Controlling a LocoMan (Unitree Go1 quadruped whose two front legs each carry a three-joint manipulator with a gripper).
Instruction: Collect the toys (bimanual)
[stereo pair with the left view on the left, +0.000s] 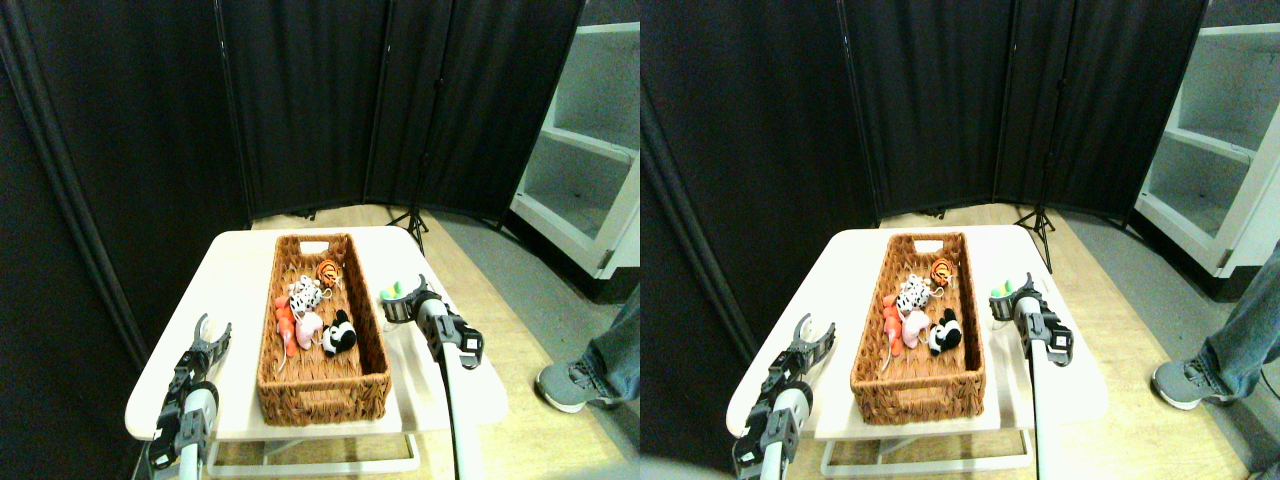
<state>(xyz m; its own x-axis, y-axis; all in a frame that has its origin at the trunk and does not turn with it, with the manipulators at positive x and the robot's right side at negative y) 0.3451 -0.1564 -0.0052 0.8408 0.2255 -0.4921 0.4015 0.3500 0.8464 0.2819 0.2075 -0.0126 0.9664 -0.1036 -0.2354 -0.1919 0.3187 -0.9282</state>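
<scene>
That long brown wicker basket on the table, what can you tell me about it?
The long brown woven wicker basket is rectangular, with a handle slot cut in each short end. It lies flat, lengthwise down the middle of the pale table. Inside lie several small plush toys: orange tiger, spotted cow, pink, red-orange, black-and-white panda. Neither gripper touches it.

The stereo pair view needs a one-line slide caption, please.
Right gripper at a green toy beside the basket of plush toys; left gripper open on the table.

Black curtains enclose the rear; a tripod stand (413, 215) stands at their foot. Pale wood floor (500, 290) with grey strip. White shelving unit (585, 160) at right. White counter (235, 270), rounded corners.
</scene>
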